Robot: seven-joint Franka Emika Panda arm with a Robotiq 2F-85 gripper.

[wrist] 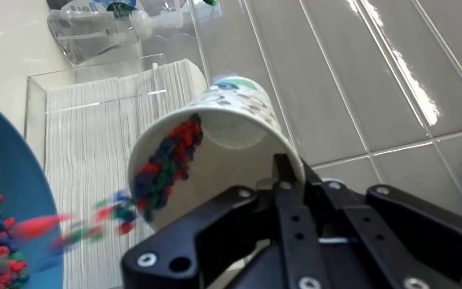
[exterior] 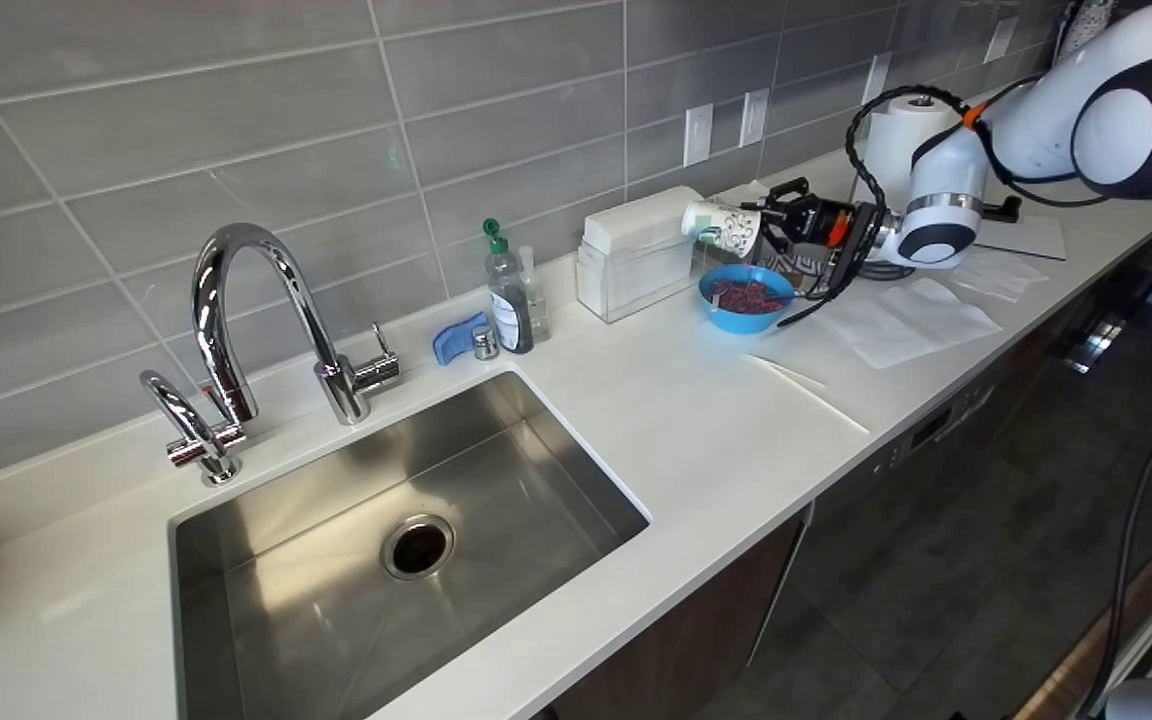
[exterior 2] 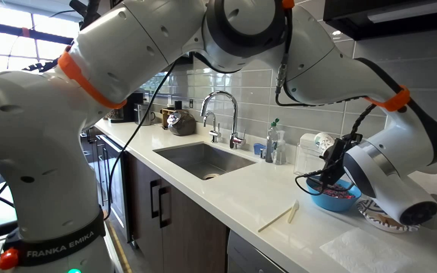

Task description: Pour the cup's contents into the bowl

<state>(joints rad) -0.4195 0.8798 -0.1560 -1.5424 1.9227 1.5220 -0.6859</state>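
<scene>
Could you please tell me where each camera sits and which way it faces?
In an exterior view: high near the sink, facing down across the counter; the arm shows at upper right.
In an exterior view: beside the arm's base, facing past the bowl toward the sink; the arm fills left and top.
In the wrist view: just behind the gripper, which fills the lower right, facing into the tipped cup.
Both exterior views share sink, arm, cup and bowl.

Paper cup [exterior: 721, 227] above the bowl [exterior: 742, 323] on the surface [exterior: 681, 420], pellets [wrist: 169, 164] in both.
In an exterior view, the folded-towel holder [exterior: 648, 283] stands behind and left of the bowl, the dish-soap bottle [exterior: 507, 300] farther left, the sink [exterior: 321, 590] before and left of that; the paper-towel roll [exterior: 904, 148] stands right of the bowl.
</scene>
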